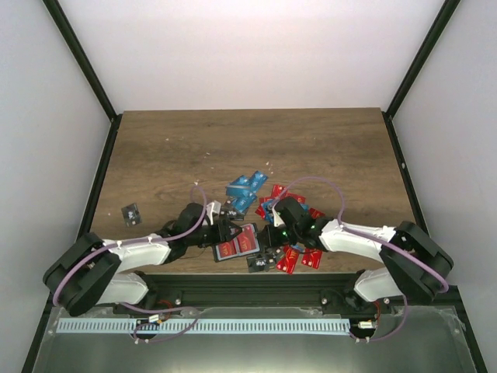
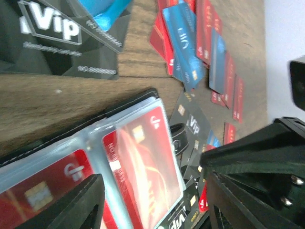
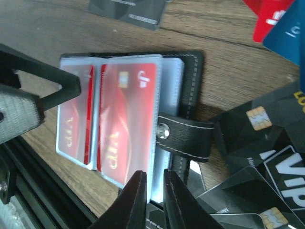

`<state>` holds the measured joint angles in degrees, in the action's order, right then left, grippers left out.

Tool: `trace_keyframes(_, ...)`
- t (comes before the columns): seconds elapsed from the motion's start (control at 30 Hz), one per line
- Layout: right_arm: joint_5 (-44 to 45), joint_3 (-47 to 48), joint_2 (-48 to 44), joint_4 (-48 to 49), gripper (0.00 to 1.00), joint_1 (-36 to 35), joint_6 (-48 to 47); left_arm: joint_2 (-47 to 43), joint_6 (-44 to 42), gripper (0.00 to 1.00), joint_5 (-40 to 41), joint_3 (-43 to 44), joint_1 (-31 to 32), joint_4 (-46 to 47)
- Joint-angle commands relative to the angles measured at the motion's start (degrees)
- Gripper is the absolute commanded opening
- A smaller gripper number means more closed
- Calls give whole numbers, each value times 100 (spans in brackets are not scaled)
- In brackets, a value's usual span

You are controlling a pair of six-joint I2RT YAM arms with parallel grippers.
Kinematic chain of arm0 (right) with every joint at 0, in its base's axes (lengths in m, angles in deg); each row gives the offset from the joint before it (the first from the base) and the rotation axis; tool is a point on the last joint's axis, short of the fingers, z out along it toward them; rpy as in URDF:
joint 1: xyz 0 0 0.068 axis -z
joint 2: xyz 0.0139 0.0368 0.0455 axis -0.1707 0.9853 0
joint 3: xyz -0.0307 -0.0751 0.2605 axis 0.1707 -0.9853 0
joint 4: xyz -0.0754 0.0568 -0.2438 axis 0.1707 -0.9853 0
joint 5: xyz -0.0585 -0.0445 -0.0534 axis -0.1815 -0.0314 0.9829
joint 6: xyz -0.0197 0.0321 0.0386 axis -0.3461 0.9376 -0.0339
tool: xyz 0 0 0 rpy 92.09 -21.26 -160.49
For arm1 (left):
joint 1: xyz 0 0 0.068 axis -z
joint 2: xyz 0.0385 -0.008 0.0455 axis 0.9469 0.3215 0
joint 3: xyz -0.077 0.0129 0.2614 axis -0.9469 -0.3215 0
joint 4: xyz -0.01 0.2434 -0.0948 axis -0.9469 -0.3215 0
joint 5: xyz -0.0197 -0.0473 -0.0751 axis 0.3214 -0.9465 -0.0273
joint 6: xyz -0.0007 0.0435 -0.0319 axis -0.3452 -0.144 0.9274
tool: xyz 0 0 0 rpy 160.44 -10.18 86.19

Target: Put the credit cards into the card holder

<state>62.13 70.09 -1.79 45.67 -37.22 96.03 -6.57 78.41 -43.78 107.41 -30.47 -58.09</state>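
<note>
The black card holder [image 1: 237, 247] lies open near the table's front edge, its clear sleeves holding red cards [image 3: 126, 105]; its clasp tab [image 3: 186, 136] points right. My right gripper [image 3: 153, 183] is nearly shut, at the edge of a clear sleeve. My left gripper [image 2: 152, 191] is open, its fingers astride the holder [image 2: 138, 157]. In the top view the left gripper [image 1: 225, 231] and right gripper [image 1: 269, 235] meet over the holder. Loose blue cards [image 1: 247, 186], red cards [image 1: 303, 256] and black VIP cards [image 3: 267, 143] lie around.
One black card [image 1: 131, 212] lies alone at the left. A black VIP card [image 2: 57, 38] and blue and red cards [image 2: 186, 43] lie just beyond the holder. The table's front edge and a metal rail [image 1: 202, 325] are close in front of the holder.
</note>
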Motion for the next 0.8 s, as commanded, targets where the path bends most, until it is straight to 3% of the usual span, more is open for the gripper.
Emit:
trace_keyframes(0.0, -386, 182, -180, 176, 15, 20, -77, -181, -619, 62, 296, 257, 10, -1622)
trace_keyframes(0.07, -594, 173, -151, 332, 18, 33, -35, -272, -688, 61, 326, 266, 14, -1748)
trace_keyframes(0.23, -791, 194, 54, 574, 24, 116, 69, -517, -911, 34, 285, 293, 15, -1774)
trace_keyframes(0.4, -942, 162, 361, 755, 26, 237, 127, -465, -1101, 17, 134, 387, 16, -1714)
trace_keyframes(0.77, -1156, 51, 684, 1057, 27, 240, 268, 38, -1267, 9, -167, 443, 39, -1363)
